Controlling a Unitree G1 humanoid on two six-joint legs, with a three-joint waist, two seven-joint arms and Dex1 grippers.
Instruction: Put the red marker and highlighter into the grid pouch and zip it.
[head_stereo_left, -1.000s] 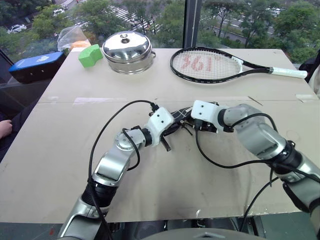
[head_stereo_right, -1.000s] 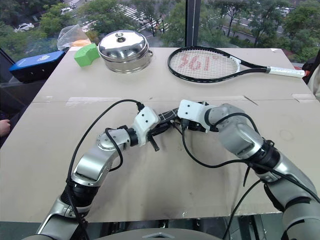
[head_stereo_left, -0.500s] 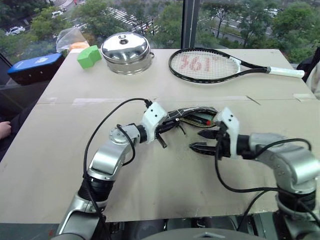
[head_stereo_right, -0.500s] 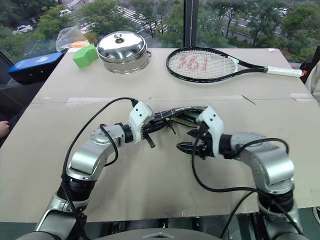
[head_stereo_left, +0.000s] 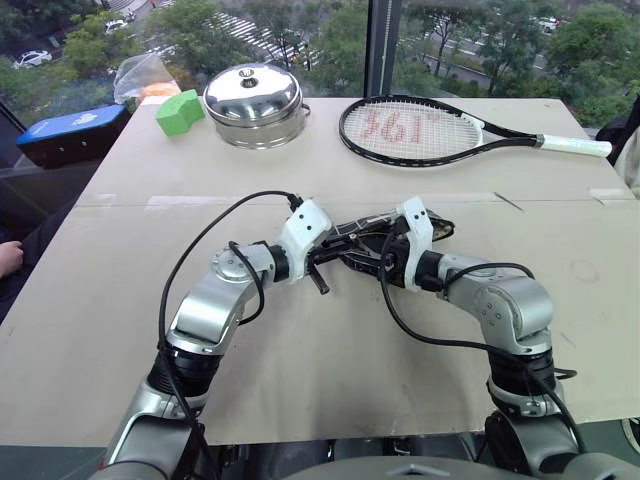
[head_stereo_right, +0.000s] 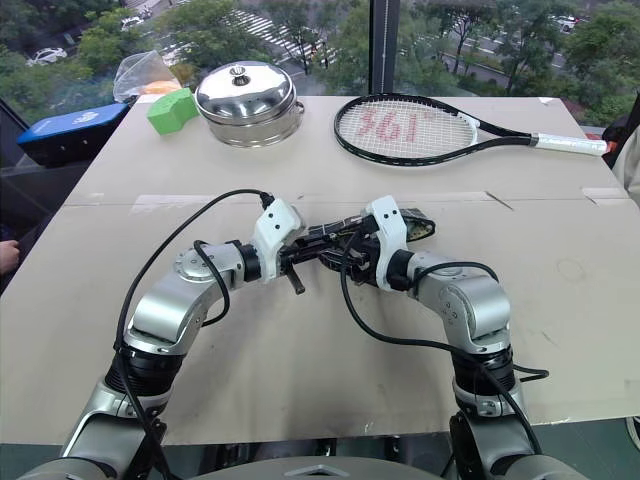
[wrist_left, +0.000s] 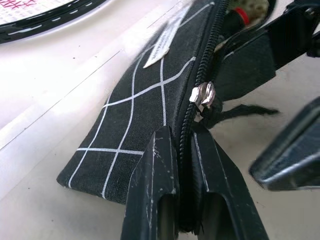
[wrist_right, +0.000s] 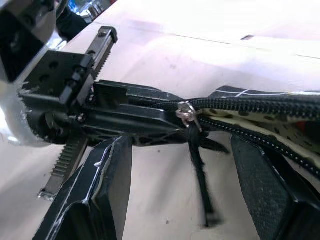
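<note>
"Pinching the grid pouch (wrist_left: 150, 100) by its closed end on the tabletop (head_stereo_left: 300, 340), my left gripper (wrist_left: 182, 200) had its fingers clamped on the fabric. Right gripper (wrist_right: 180, 165) hung spread, holding nothing, around the zipper pull (wrist_right: 186, 113)."

"How would you have zipped it?"

"Closing on the metal tab, I judged. The red marker (wrist_left: 241, 13) showed inside; soft gridded cloth buckles."

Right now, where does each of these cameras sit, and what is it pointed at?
Head camera, both eyes: looks forward and down over both arms at the table; left gripper shut on the grid pouch, right gripper open beside it.
Left wrist: on the left arm, looks along its fingers clamping the pouch's end.
Right wrist: on the right arm, its fingers flank the zipper pull.
Shared: the pouch, the zipper pull.
</note>
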